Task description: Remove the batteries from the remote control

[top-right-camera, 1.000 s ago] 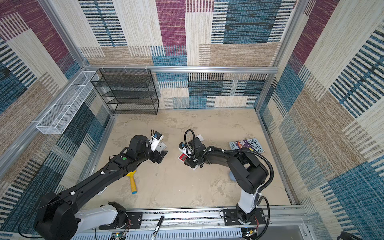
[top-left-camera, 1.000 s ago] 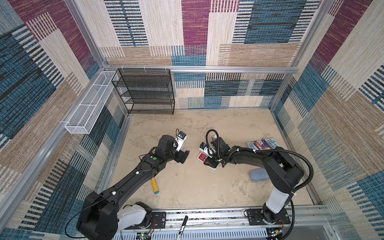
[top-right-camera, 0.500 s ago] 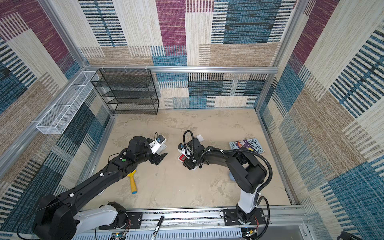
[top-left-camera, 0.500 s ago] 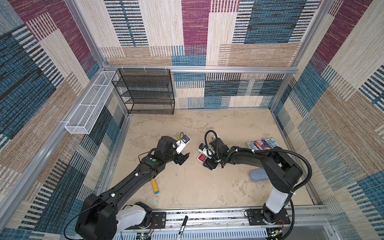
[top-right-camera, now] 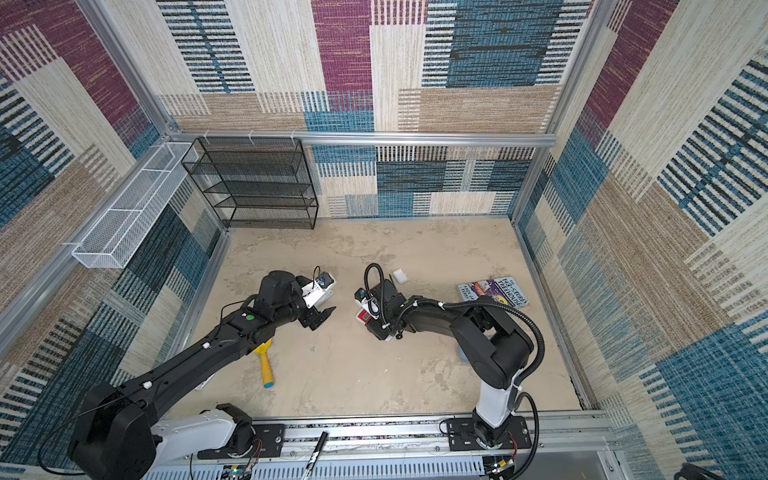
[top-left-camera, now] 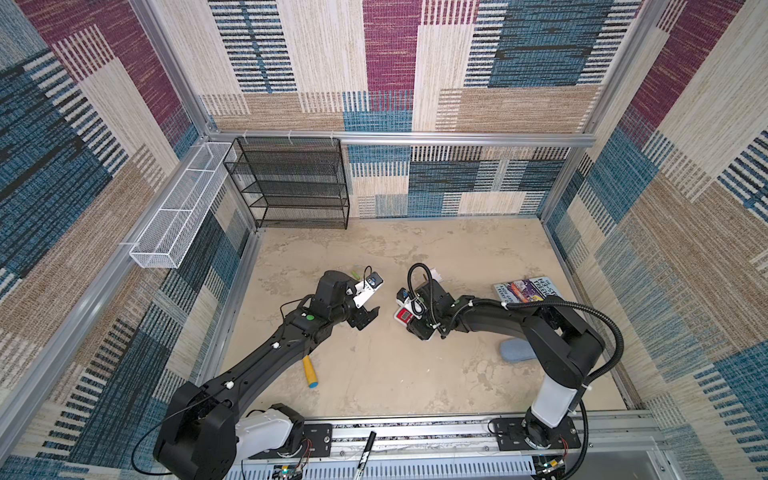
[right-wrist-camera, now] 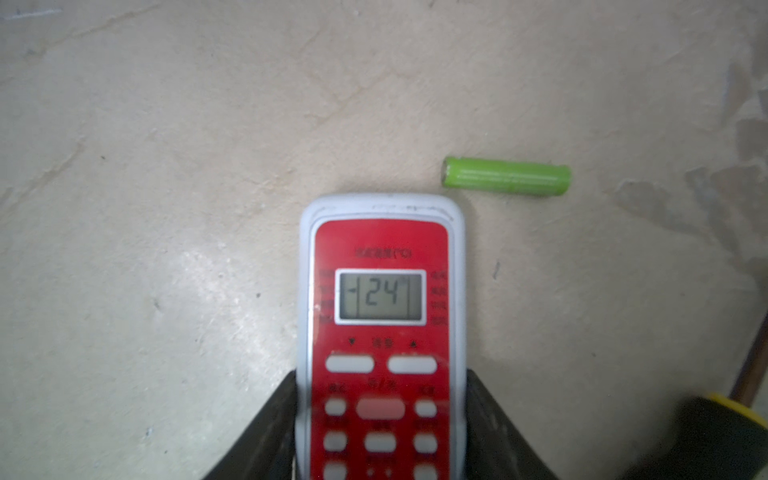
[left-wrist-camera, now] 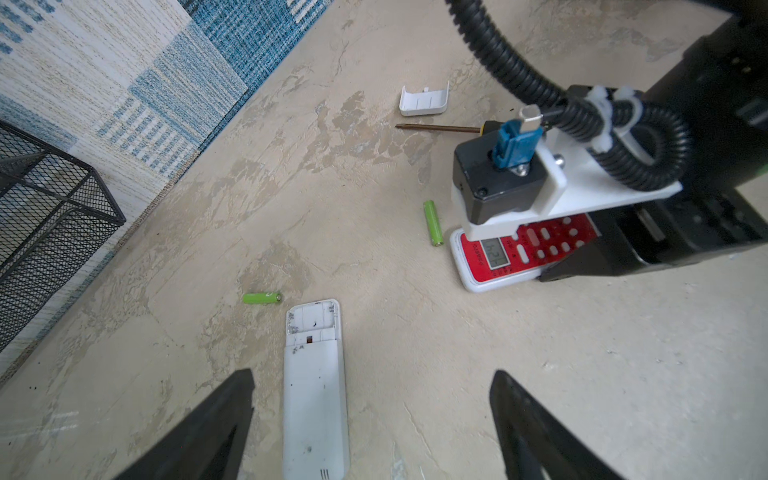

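Observation:
My right gripper (right-wrist-camera: 380, 376) is shut on the sides of a red-faced remote control (right-wrist-camera: 380, 291), face up with its display lit; it also shows as the red remote (top-left-camera: 403, 316) (top-right-camera: 363, 316) (left-wrist-camera: 511, 253). One green battery (right-wrist-camera: 506, 176) (left-wrist-camera: 432, 222) lies loose just beyond its top end. A second green battery (left-wrist-camera: 262, 297) lies beside a white remote (left-wrist-camera: 314, 386) that is back up with its battery bay open and empty. My left gripper (left-wrist-camera: 372, 376) (top-left-camera: 368, 318) (top-right-camera: 322, 318) hangs open over that white remote, holding nothing.
A white battery cover (left-wrist-camera: 424, 99) (top-right-camera: 400, 275) and a thin screwdriver (left-wrist-camera: 440, 128) lie behind the red remote. A yellow-handled tool (top-left-camera: 309, 370), a book (top-left-camera: 525, 289), a blue-grey pad (top-left-camera: 515, 351), a black wire rack (top-left-camera: 291, 183) and a white wall basket (top-left-camera: 178, 216) are around.
My left gripper has shifted a little to the right and its wrist has turned. The right gripper, still holding the red remote, has barely moved.

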You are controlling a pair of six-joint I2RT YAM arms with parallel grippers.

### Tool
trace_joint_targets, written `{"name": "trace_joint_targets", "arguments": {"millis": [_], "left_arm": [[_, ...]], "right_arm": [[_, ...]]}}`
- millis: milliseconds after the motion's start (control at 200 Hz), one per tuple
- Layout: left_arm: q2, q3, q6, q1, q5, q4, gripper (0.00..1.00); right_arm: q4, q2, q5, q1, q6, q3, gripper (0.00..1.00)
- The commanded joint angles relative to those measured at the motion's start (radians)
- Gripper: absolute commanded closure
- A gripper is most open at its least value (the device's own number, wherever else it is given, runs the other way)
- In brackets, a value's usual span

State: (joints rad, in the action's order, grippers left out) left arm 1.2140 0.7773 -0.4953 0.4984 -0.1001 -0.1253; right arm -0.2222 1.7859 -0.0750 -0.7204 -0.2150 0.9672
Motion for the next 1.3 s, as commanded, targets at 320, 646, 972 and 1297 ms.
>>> {"name": "trace_joint_targets", "arguments": {"millis": [320,646,972,1297], "left_arm": [[0.064,0.035,-0.331,-0.001,-0.141,-0.102,0.1],[0.036,-0.018,-0.56,0.0,-0.236,-0.021,0.11],[0.028,-0.027,-0.736,0.049,-0.221,0.091,0.24],[0.003,-0.069,-0.848,0.099,-0.141,0.174,0.3]], "right_arm": [[-0.066,-0.065,-0.109,0.009,-0.059,0.023,0.6],[-0.069,-0.145,-0.309,0.057,-0.106,0.041,0.6],[-0.087,-0.211,-0.434,0.066,-0.127,0.048,0.59],[-0.118,-0.239,-0.507,0.073,-0.146,0.066,0.59]]}}
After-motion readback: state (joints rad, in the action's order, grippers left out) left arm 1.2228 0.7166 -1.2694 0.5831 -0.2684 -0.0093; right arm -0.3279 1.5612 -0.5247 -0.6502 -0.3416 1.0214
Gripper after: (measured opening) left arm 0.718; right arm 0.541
